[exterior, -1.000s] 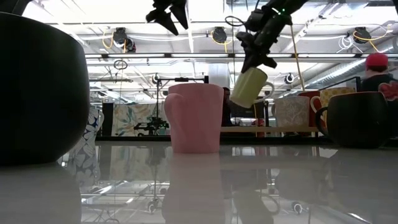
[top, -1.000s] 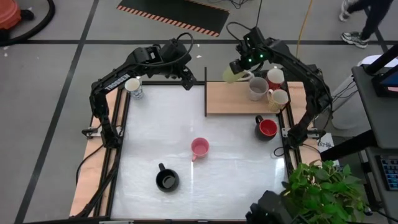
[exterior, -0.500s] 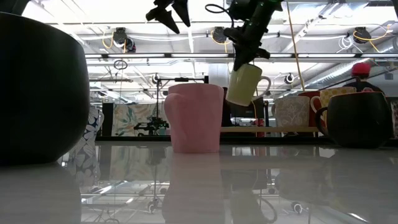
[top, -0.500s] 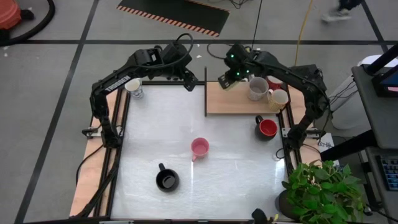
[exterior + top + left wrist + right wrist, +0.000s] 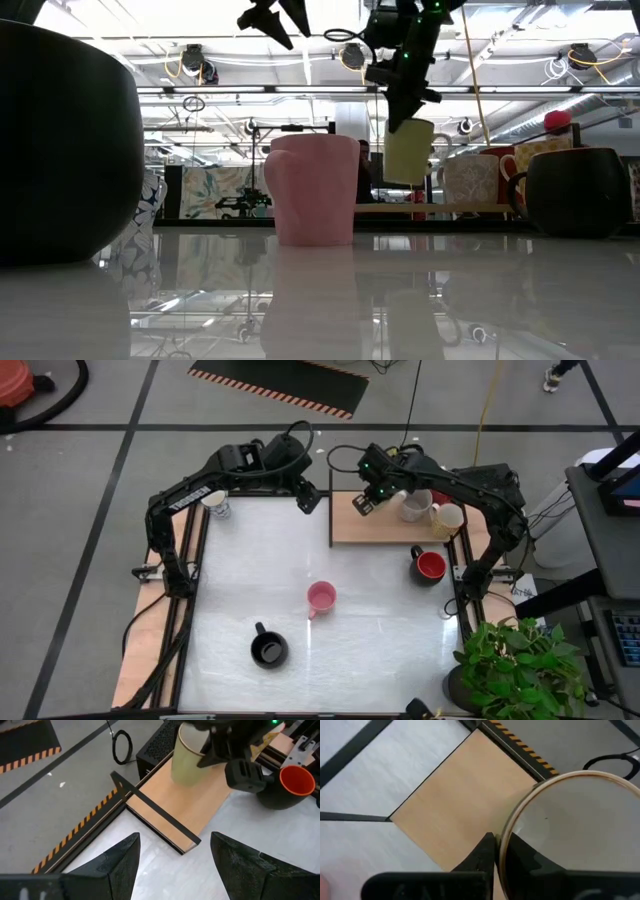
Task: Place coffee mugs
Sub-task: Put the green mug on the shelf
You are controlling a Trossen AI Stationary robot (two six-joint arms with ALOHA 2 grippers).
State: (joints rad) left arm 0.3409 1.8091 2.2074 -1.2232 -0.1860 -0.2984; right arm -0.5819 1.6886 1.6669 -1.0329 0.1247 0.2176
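Wooden board (image 5: 385, 525) below; right gripper (image 5: 400, 105) pinching pale-yellow mug (image 5: 408, 150).

Right gripper (image 5: 362, 501) hangs over the wooden board (image 5: 385, 525) at the tabletop's (image 5: 250, 580) far right corner; pink mug (image 5: 321, 598) sits mid-tabletop.

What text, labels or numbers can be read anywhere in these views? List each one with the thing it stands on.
None can be read.
Left arm: a pale label strip on its link, lettering too small to read.
White mug with blue marks: a pattern, no words that can be told.
Yellow-and-black hazard stripes on the floor mat: a marking, no text.
Cream mug in the right gripper: plain.
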